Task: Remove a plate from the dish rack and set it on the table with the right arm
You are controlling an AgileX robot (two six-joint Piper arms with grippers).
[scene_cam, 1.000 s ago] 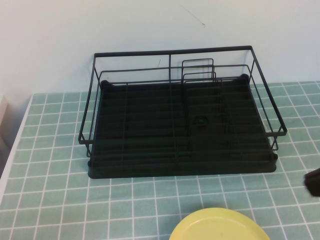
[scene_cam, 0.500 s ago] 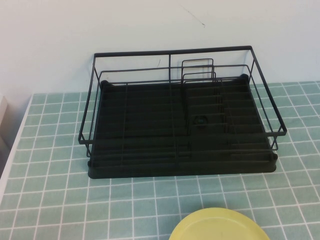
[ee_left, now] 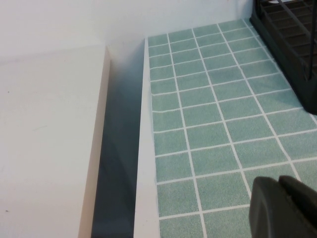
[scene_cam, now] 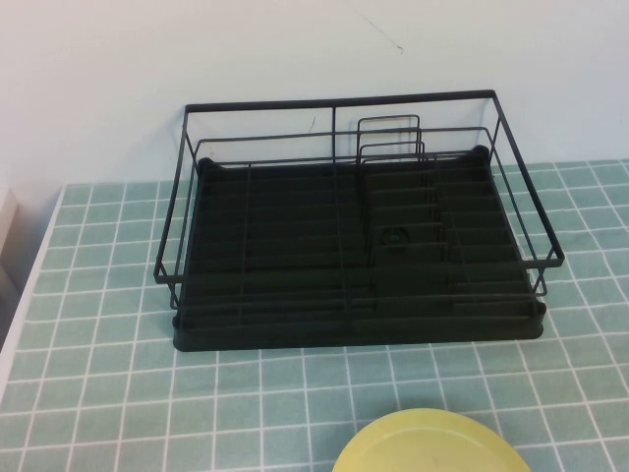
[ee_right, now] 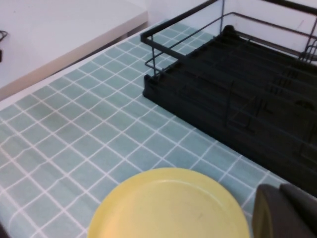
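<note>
The pale-yellow plate (scene_cam: 428, 444) lies flat on the green-tiled table (scene_cam: 98, 374) at the near edge, in front of the black wire dish rack (scene_cam: 354, 334), which holds no plates. In the right wrist view the plate (ee_right: 168, 208) sits beside my right gripper (ee_right: 279, 189), which is shut, holds nothing and is apart from the plate's rim. The dish rack (ee_right: 198, 94) stands beyond it. My left gripper (ee_left: 278, 181) is shut and holds nothing, low over the tiles near the table's left edge, with a corner of the rack (ee_left: 292, 44) ahead. Neither gripper shows in the high view.
Upright wire dividers (scene_cam: 390, 138) stand at the rack's back. A white wall runs behind the rack. A white surface (ee_left: 49, 139) lies beyond a gap off the table's left edge. The same white surface shows in the right wrist view.
A dark part of the right arm at the high view's right edge one second ago has left the picture. Plate and rack have not moved.
</note>
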